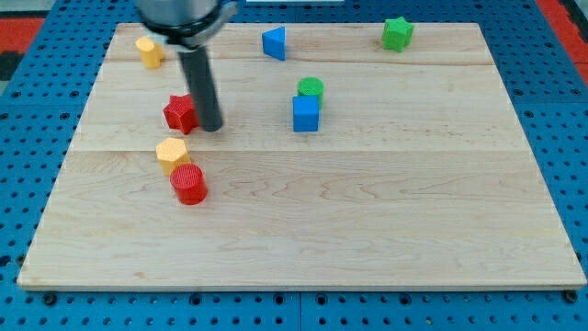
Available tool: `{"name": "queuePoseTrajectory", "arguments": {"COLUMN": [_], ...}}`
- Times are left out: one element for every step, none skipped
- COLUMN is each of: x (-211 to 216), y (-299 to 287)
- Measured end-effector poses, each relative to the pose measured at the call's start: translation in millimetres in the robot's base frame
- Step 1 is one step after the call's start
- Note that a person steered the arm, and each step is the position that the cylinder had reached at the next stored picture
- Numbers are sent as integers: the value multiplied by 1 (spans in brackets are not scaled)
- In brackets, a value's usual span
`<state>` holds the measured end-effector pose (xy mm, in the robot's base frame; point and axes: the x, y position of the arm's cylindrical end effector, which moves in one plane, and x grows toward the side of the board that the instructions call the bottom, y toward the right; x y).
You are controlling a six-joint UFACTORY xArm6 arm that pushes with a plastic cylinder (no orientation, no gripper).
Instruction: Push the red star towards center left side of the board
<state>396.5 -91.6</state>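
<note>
The red star (179, 113) lies in the upper left part of the wooden board (367, 211). My tip (211, 127) stands right beside the star, on its right side, touching or nearly touching it. The dark rod rises from there to the view's top. A yellow hexagon block (172, 154) lies just below the star, and a red cylinder (189, 185) lies below that.
A yellow block (149, 51) sits near the top left corner. A blue triangular block (275, 43) is at the top middle. A green star (397, 34) is at the top right. A green cylinder (310, 89) touches a blue cube (306, 114) near the middle.
</note>
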Motion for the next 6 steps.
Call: {"name": "queuePoseTrajectory", "arguments": {"x": [-19,-32,-32,-28,4,4], "y": [1,-61,-89,-7,-56,-94]}}
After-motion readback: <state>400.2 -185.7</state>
